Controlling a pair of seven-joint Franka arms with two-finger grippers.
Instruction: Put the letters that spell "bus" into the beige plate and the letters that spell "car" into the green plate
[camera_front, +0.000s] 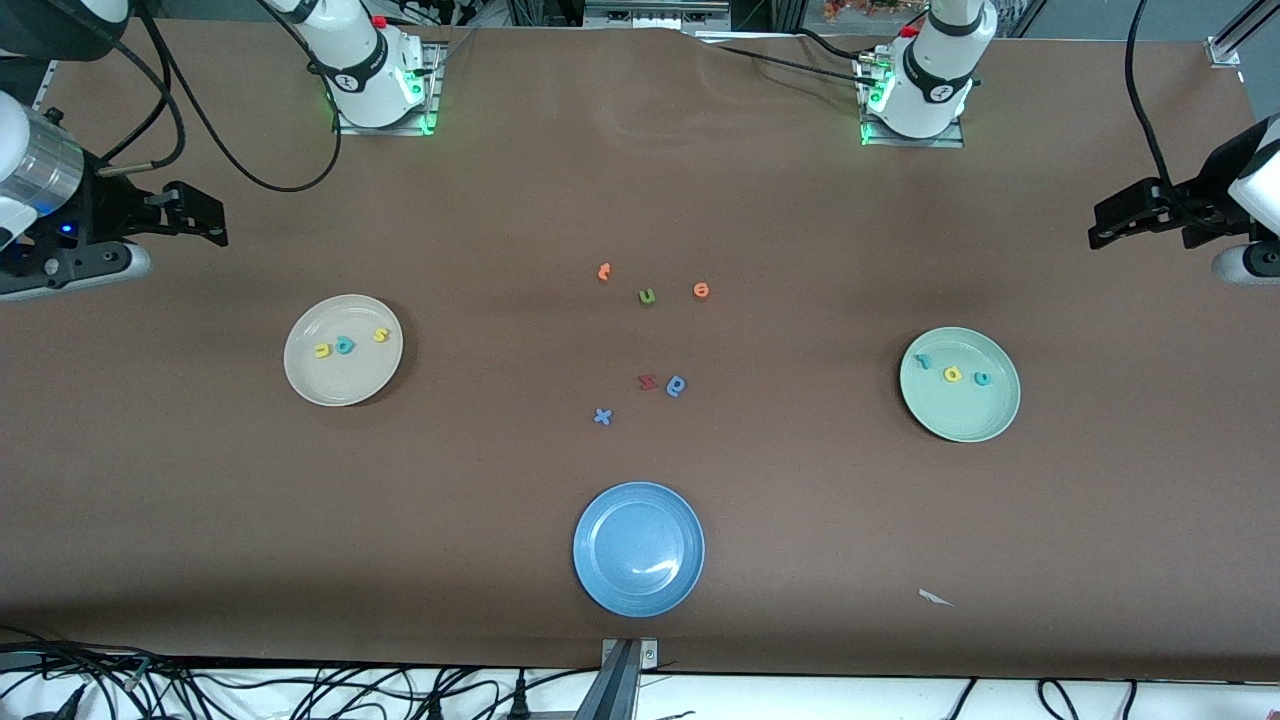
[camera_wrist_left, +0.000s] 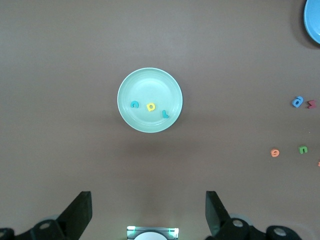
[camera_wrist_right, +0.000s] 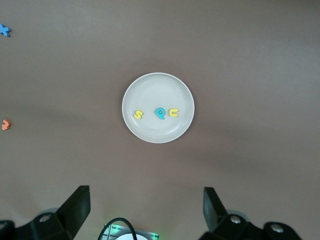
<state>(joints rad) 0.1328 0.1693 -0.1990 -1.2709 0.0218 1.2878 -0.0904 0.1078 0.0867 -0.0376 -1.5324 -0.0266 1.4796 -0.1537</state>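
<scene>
Front view: both arms wait high; left gripper (camera_wrist_left: 147, 212) spread wide, empty, over green plate (camera_front: 985, 425) holding teal c, yellow a, teal r; right gripper (camera_wrist_right: 145, 210) likewise over beige plate (camera_front: 320, 385) holding b, u, s; brown table (camera_front: 800, 520).

One high front camera, two wrist cameras looking straight down.

The front view faces both robot bases across the tabletop (camera_front: 200, 500). Each wrist view hangs well above one plate: the left over the green plate (camera_wrist_left: 150, 100), the right over the beige plate (camera_wrist_right: 158, 107); the front view shares both.
</scene>
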